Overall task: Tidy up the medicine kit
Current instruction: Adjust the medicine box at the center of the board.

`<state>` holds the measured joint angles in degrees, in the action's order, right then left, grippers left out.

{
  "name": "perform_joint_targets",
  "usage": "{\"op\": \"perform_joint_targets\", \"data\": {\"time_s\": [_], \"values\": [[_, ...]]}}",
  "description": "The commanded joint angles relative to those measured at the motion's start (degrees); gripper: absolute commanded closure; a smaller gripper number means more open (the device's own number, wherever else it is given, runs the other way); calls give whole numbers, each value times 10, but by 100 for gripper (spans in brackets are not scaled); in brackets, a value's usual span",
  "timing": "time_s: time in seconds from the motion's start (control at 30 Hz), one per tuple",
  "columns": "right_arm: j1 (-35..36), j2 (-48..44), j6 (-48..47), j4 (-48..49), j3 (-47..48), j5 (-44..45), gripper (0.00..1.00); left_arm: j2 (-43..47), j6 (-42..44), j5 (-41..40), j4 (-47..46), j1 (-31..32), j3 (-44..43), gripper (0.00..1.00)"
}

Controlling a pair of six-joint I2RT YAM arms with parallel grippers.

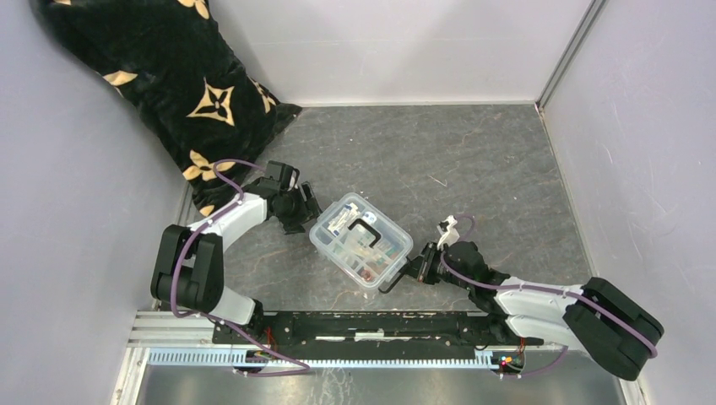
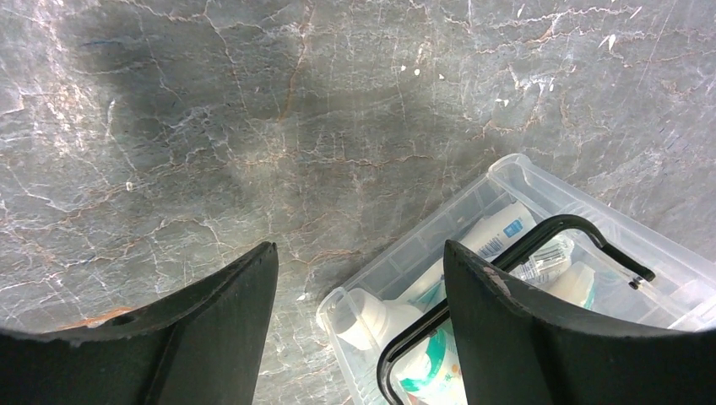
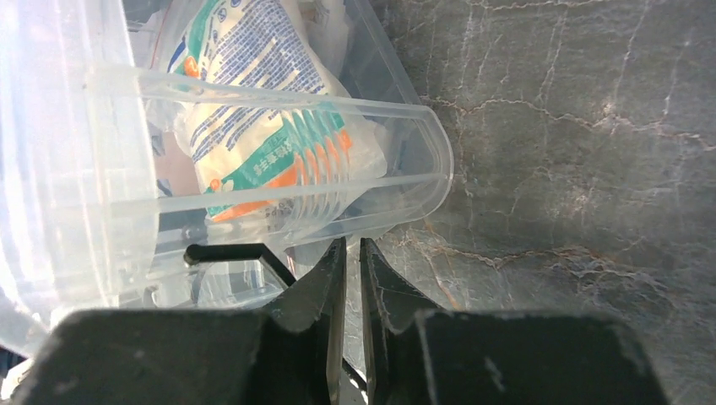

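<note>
Left gripper [image 2: 361,246] spread wide, just off the far-left corner of the medicine kit [image 1: 320,237]. Between both grippers, kit packed, lid [image 1: 380,239] on. Right gripper [image 3: 352,250] pinched nearly shut at its near-right clip [image 3: 224,251]. Seemingly only latching left.

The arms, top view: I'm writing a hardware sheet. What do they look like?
Both arms, left arm and right arm, have white link shells, bulky black joint housings and looping purple cables. Their fingers are plain black wedges.
</note>
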<state>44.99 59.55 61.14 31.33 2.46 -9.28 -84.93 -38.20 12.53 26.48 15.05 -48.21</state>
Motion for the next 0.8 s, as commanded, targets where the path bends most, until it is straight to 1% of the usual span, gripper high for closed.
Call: {"op": "perform_joint_targets", "data": {"time_s": [0.0, 0.13, 0.3, 0.47, 0.67, 0.77], "values": [[-2, 26, 19, 70, 42, -19, 84, 18, 0, 17, -1, 7, 6, 23], [-22, 38, 11, 62, 69, -21, 84, 18, 0, 11, -1, 7, 14, 23], [-66, 61, -14, 45, 106, -36, 84, 23, -7, -2, -1, 7, 20, 24], [-105, 116, -38, 56, 153, -75, 84, 12, -18, -9, 4, 6, 9, 25], [-122, 183, -59, 60, 224, -102, 85, 6, -21, 7, -8, 6, -2, 25], [-133, 214, -76, 54, 253, -105, 85, -6, -22, -30, 17, 6, -22, 25]]}}
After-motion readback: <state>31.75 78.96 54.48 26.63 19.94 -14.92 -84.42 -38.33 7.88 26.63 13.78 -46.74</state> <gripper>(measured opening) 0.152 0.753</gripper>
